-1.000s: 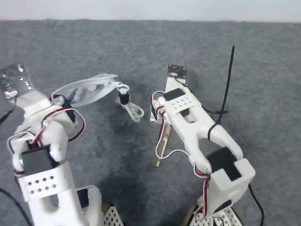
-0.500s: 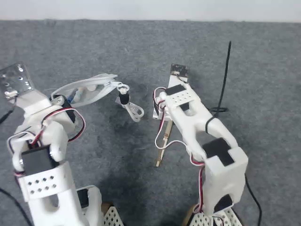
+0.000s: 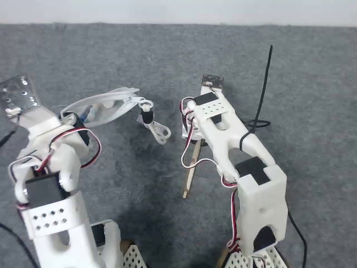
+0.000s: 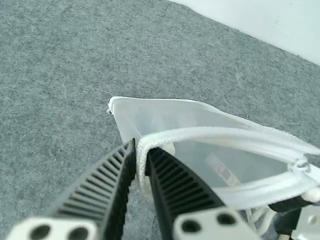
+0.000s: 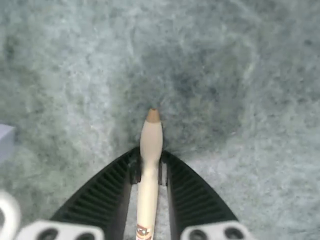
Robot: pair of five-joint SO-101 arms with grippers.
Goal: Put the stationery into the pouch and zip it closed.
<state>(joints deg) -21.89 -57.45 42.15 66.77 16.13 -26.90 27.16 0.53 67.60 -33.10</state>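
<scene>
Glossy translucent plastic pouch (image 4: 165, 117), matt wooden pencil (image 5: 151, 140), rough grey carpet (image 3: 111, 56)

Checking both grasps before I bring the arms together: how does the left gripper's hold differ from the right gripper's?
The left gripper pinches the white zip edge of the soft, translucent pouch. The right gripper clamps the slim, rigid pencil. The pouch spreads wide beyond the left gripper, while a long stretch of the pencil sticks out past the right gripper. Both are shut on a task item.
</scene>
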